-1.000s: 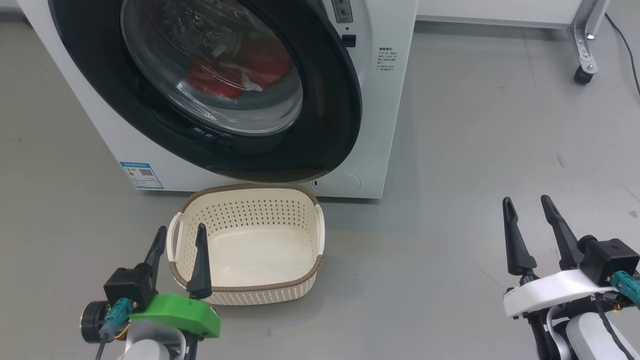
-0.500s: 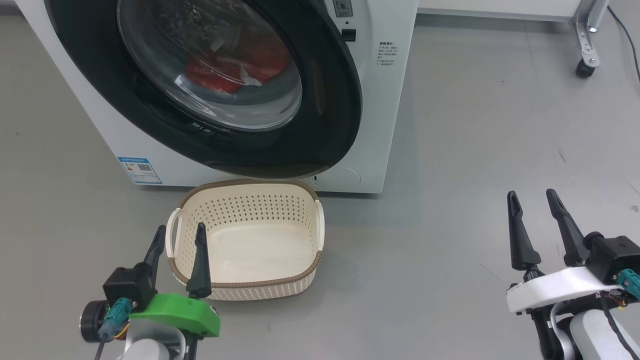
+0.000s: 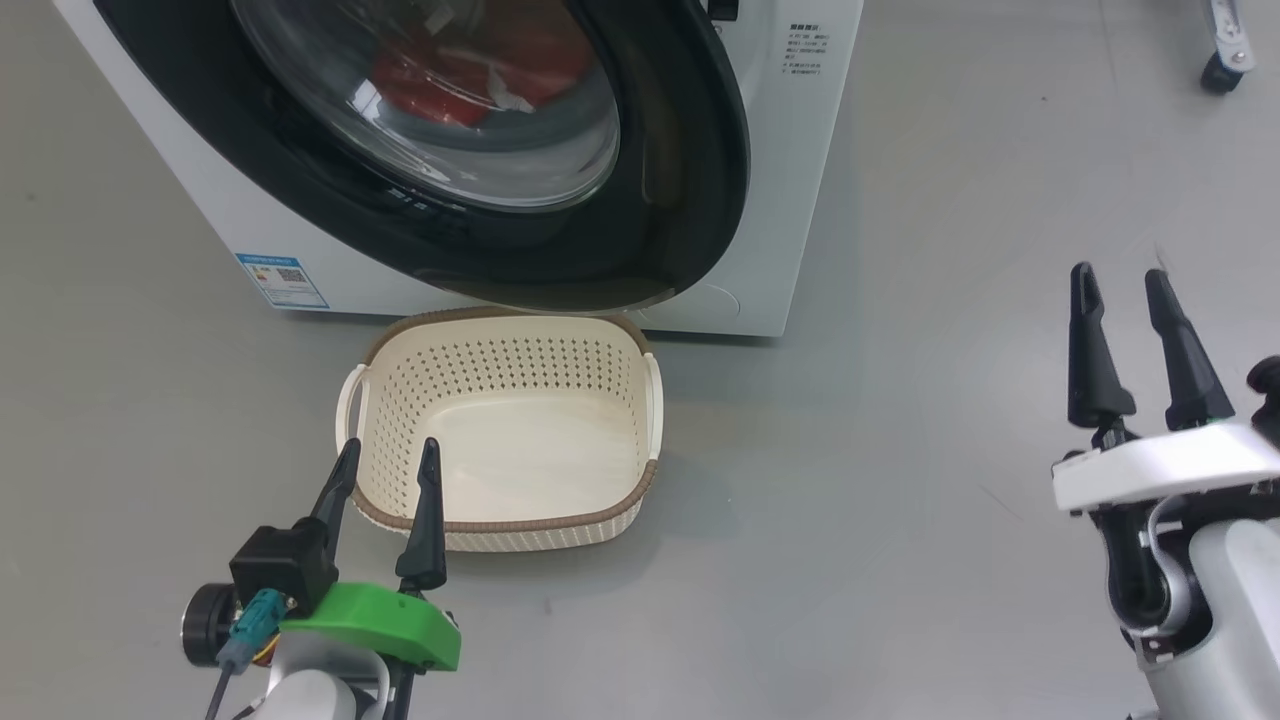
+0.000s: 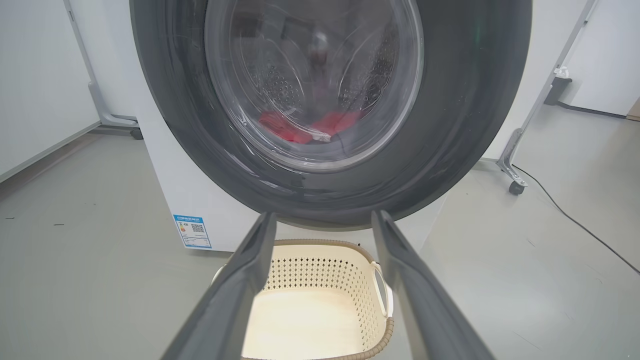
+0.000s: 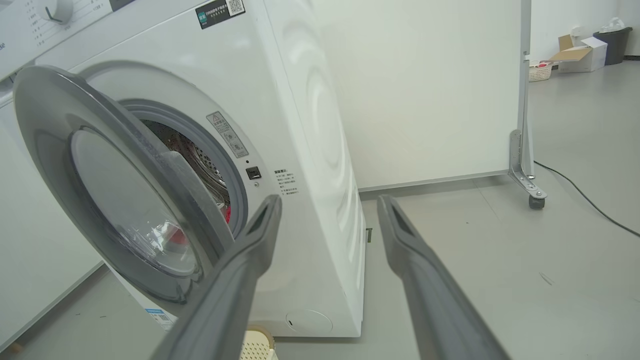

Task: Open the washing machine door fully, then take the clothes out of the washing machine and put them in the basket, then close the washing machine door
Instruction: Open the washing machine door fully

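Note:
The washing machine stands at the top of the head view. Its round black door is ajar, swung partly out over the cream basket, which holds nothing. Red clothes lie in the drum behind the door glass. My left gripper is open at the basket's near left corner, nothing between its fingers. My right gripper is open over bare floor, well right of the machine. The left wrist view faces the door, the clothes and the basket. The right wrist view looks into the door's gap.
A blue label sticker marks the machine's lower left front. A wheeled metal frame with a caster stands right of the machine, and a black cable trails across the grey floor there. A white wall lies behind.
The head camera has shifted, so machine and basket sit higher in the picture. My right gripper has gone up and a little right in view, more than the scene did. Both grippers stay open.

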You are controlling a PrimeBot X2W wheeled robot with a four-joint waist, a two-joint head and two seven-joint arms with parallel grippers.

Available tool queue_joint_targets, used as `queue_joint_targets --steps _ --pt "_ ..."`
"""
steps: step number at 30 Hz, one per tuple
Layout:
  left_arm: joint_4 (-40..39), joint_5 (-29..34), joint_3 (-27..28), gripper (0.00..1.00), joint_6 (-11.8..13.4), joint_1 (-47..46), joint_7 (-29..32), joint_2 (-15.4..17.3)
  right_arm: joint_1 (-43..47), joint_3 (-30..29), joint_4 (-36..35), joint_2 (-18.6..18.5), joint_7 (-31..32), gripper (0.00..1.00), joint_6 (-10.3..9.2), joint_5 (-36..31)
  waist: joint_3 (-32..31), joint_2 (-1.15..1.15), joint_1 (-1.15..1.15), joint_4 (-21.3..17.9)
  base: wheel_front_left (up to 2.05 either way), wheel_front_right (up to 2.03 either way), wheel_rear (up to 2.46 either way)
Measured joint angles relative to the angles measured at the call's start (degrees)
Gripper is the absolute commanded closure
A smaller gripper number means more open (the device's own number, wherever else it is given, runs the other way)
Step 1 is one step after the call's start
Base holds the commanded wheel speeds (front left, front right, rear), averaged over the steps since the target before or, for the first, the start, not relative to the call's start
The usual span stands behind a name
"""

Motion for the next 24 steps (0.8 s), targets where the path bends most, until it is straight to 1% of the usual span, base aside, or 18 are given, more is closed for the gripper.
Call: queue_joint_targets --steps 8,15,17,21,22,23,24 --pt "-0.97 -0.02 -1.46 0.00 -0.02 -2.65 0.00 -0.05 -8.84 -3.92 -0.34 1.64 5.95 0.00 2.35 11.39 3.88 0.00 0.00 1.50 0.00 0.00 0.00" --pt "-1.74 -1.32 -3.09 0.00 -0.02 -5.08 -0.01 -0.10 -17.32 -7.30 1.54 1.79 12.37 0.00 2.29 19.85 7.33 0.00 0.00 3.31 0.00 0.00 0.00" --pt "-1.90 -1.81 -3.50 0.00 -0.02 -5.61 -0.01 -0.11 -19.67 -7.95 2.31 1.77 13.96 0.00 2.16 21.30 8.23 0.00 0.00 3.87 0.00 0.00 0.00" --pt "-2.14 -2.41 -4.50 0.00 0.02 -6.42 -0.01 -0.14 -24.08 -9.35 4.23 1.99 17.50 0.00 1.24 25.91 9.91 0.00 0.00 5.03 0.00 0.00 0.00" --pt "-2.20 -2.58 -4.81 0.00 0.03 -6.72 0.00 -0.15 -25.04 -9.59 4.69 2.01 18.41 0.27 1.18 26.92 10.32 0.00 0.00 5.30 0.00 0.00 0.00" --pt "-2.31 -2.65 -5.12 0.00 0.03 -7.03 -0.01 -0.18 -25.99 -9.80 5.13 1.93 19.18 1.00 0.84 27.47 10.72 0.00 0.00 5.60 0.00 0.00 0.00" --pt "-2.40 -2.69 -5.30 0.00 0.03 -7.34 0.00 -0.19 -26.93 -9.95 5.57 1.78 19.86 1.00 0.66 27.76 11.11 0.00 0.00 5.89 0.00 0.00 0.00"
